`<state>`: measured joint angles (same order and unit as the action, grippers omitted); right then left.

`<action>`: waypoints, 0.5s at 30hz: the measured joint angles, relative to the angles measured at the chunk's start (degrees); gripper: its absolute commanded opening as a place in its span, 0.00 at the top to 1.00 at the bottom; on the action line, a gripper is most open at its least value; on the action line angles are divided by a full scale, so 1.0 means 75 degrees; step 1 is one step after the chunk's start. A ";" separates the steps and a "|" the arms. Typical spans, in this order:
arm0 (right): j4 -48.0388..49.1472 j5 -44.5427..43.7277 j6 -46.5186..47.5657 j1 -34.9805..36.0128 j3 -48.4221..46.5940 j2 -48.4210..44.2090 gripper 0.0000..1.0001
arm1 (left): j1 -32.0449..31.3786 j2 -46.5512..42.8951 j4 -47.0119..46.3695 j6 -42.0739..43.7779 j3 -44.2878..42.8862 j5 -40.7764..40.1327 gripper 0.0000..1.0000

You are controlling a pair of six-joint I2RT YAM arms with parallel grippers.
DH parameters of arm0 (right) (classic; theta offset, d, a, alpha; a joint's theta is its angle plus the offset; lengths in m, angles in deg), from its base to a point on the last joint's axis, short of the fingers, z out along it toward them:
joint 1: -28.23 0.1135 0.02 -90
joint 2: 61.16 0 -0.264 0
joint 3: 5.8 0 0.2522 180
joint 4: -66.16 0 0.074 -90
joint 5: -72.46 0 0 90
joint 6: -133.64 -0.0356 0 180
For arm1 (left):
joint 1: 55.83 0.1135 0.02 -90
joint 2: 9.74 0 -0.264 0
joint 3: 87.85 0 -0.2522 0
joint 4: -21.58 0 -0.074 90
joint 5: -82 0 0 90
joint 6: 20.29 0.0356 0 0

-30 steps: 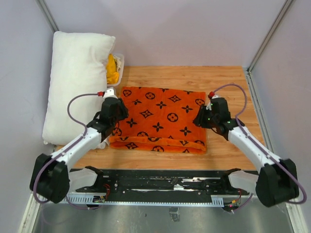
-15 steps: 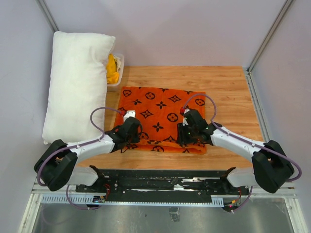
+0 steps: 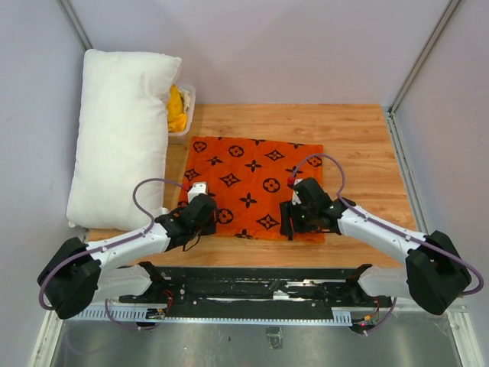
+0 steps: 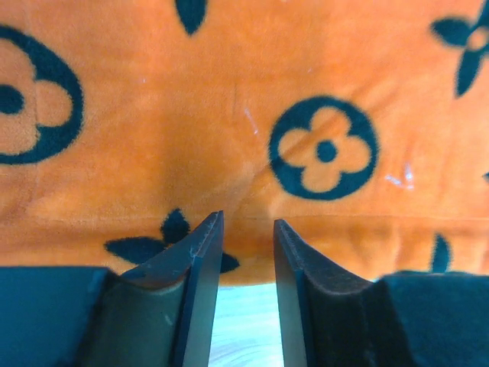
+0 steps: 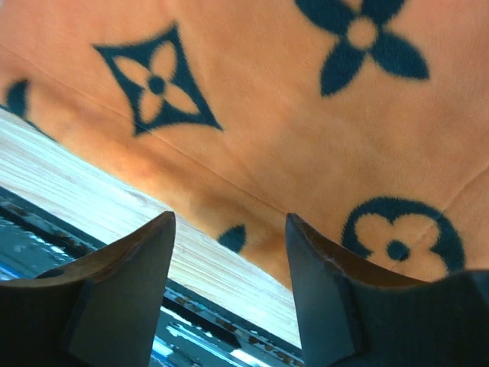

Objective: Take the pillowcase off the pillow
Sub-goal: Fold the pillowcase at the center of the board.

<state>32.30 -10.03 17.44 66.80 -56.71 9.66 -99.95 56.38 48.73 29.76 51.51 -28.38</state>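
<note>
The pillowcase (image 3: pixel 256 183) lies flat on the tabletop (image 3: pixel 355 138), the pillow (image 3: pixel 122 130) along its left edge — left gripper (image 4: pixel 248 223) narrowly parted, right gripper (image 5: pixel 229 220) spread wide — both empty at the near hem.

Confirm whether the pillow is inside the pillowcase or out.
Out: the bare white pillow lies left of the flat, spread pillowcase.

Wooden table (image 3: pixel 351 138): pillowcase (image 3: pixel 256 183) flat centre; pillow (image 3: pixel 118 130) left edge; tub (image 3: pixel 190 99) behind.

The left arm (image 3: pixel 130 241) and right arm (image 3: pixel 374 228) stretch low and inward, the left gripper (image 4: pixel 248 223) narrowly parted, the right gripper (image 5: pixel 229 218) wider apart.
</note>
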 measured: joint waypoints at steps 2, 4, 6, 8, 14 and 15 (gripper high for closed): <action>-0.0009 0.0111 0.0055 -0.0163 -0.0227 0.0017 0.40 | -0.0003 -0.0227 0.0052 0.0140 -0.0099 -0.0099 0.41; 0.0184 0.0303 0.0032 -0.0627 -0.0702 0.0166 0.43 | 0.0082 -0.0221 0.0055 0.0493 -0.0545 -0.0286 0.39; 0.0624 0.0446 -0.0102 -0.1209 -0.1370 0.0466 0.46 | 0.0399 0.0096 -0.0041 0.0927 -0.1370 -0.0297 0.39; 0.1163 0.0466 -0.0210 -0.1550 -0.2057 0.0901 0.50 | 0.1008 0.0659 -0.0551 0.1341 -0.2396 -0.0073 0.41; 0.2419 0.0699 -0.0309 -0.1734 -0.4776 0.3311 0.52 | 0.2655 0.2882 -0.2600 0.1900 -0.4138 0.1276 0.48; 0.2696 0.0778 -0.0370 -0.1763 -0.4928 0.3625 0.53 | 0.2786 0.3279 -0.2836 0.1938 -0.4278 0.1437 0.49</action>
<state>52.52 -4.19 14.67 53.57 -93.67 36.85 -79.05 80.97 27.46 44.30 19.43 -17.60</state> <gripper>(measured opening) 0.482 0.520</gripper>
